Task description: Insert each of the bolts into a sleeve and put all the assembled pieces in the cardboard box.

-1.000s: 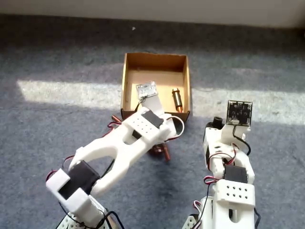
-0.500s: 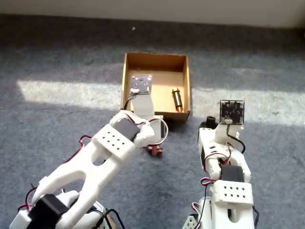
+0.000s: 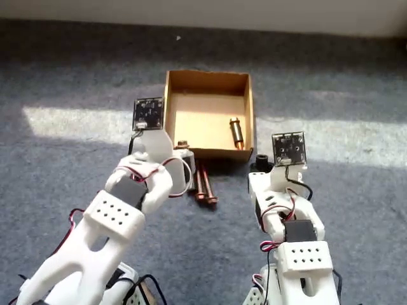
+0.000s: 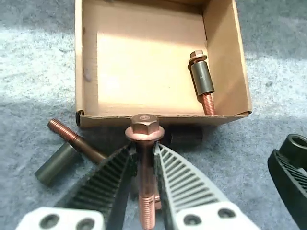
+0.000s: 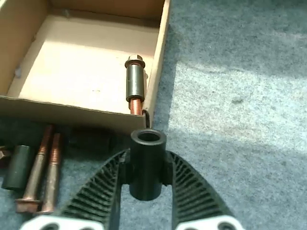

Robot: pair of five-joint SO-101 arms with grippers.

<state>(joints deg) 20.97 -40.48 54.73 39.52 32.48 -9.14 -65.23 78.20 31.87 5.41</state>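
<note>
Grey carpet (image 3: 343,89) covers the tabletop, crossed by a band of sunlight, and on it we see the open cardboard box (image 3: 197,124) just ahead of both arms. Inside the box, close to the wall on the right arm's side, lies 1 assembled piece (image 3: 236,132), its copper head toward the far wall and its threads toward the near wall, with a dark collar around the middle.

Our left hand (image 4: 143,152) is pinching a copper bolt (image 4: 144,132) by the shank, right under the flanged hex head. The threaded end runs back between the ribbed fingers. From above, that bolt sits outside the box, near the front wall on the left arm's side.

Our right hand (image 5: 147,158) is pinching a black sleeve (image 5: 147,143) across its body, with the open bore facing the wrist camera. It sits outside the box, near the front corner on the right arm's side.

Between the 2 hands, 2 loose bolts (image 5: 36,175) lie side by side on the carpet, threads toward the box. An olive sleeve (image 5: 14,167) lies just beside them. 1 more dark sleeve (image 5: 91,139) lies in the shadow along the box's front wall, and we cannot tell whether it touches the cardboard
</note>
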